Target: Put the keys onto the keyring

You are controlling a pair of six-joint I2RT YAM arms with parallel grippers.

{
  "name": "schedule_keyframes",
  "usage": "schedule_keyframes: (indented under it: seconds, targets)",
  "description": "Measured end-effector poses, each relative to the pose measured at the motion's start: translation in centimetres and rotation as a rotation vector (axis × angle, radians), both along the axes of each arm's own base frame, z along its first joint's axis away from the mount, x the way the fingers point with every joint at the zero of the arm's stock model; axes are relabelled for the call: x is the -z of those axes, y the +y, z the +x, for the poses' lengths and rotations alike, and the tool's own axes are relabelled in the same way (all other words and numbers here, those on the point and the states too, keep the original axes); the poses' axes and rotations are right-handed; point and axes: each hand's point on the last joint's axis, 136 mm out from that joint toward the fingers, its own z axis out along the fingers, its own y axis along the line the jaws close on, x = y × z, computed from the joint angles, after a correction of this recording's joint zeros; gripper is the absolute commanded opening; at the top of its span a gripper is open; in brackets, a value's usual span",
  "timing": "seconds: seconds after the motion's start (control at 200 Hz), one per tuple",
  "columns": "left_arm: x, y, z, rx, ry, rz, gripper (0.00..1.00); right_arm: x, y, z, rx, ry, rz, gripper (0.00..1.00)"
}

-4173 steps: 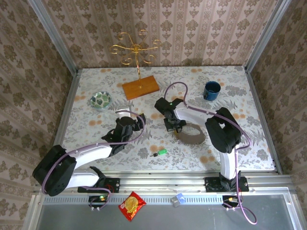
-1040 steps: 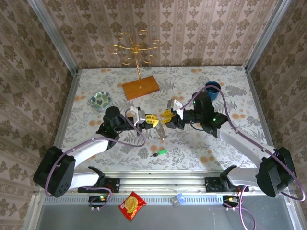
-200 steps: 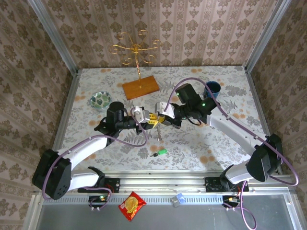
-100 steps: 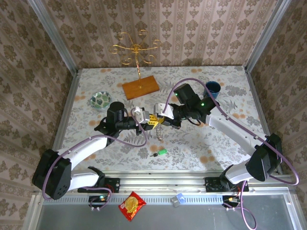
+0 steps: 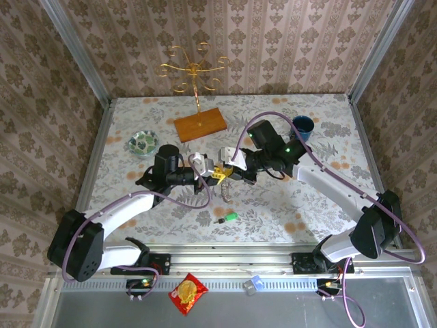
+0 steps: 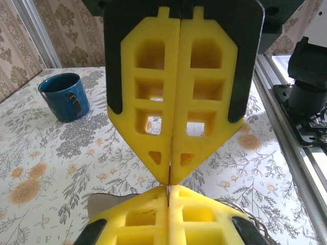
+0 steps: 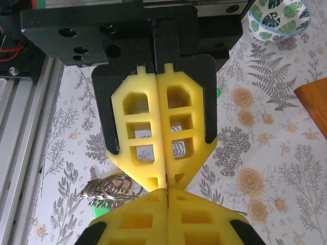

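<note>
Pressing tip to tip above the middle of the table, the left gripper and right gripper are both clenched. The keyring hangs from their junction, long axis straight down; which jaws pinch it is unclear. One green key lies flat nearer the bases, dark end leftward. Yellow pads hide most of the rings.

The tool pads are matt yellow rubbery plastic in matt black plastic frames. The cup is glossy blue, the bowl glossy glazed. A smooth printed sheet covers the counter. The stand is shiny gold wire on a smooth wooden base.
</note>
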Motion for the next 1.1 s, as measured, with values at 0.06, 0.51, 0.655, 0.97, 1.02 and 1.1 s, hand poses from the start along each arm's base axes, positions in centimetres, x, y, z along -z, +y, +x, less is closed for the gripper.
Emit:
schedule_keyframes:
  seconds: [0.06, 0.51, 0.655, 0.97, 1.02, 1.1]
  targets:
    - [0.0, 0.0, 0.0, 0.0, 0.001, -0.003, 0.0, 0.0, -0.1, 0.3, 0.016, 0.004, 0.035, 0.25]
    - [-0.6, 0.1, -0.2, -0.019, -0.021, -0.105, 0.0, -0.3, -2.2, 0.3, 0.129, -0.003, 0.217, 0.31]
    - [-1.3, 0.1, -0.2, -0.02, -0.036, -0.13, 0.0, -0.2, -1.6, 0.2, 0.117, 0.01, 0.228, 0.3]
    - [-1.3, 0.0, 0.0, -0.022, -0.031, -0.137, 0.0, 0.7, -0.8, 0.1, 0.094, 0.032, 0.222, 0.29]
    - [-1.2, 0.0, 0.0, -0.022, -0.029, -0.135, 0.0, 0.7, -0.8, 0.1, 0.095, 0.032, 0.22, 0.29]
    - [-1.1, 0.0, 0.1, -0.033, -0.024, -0.128, 0.0, 0.8, -1.0, 0.4, 0.11, 0.023, 0.21, 0.3]
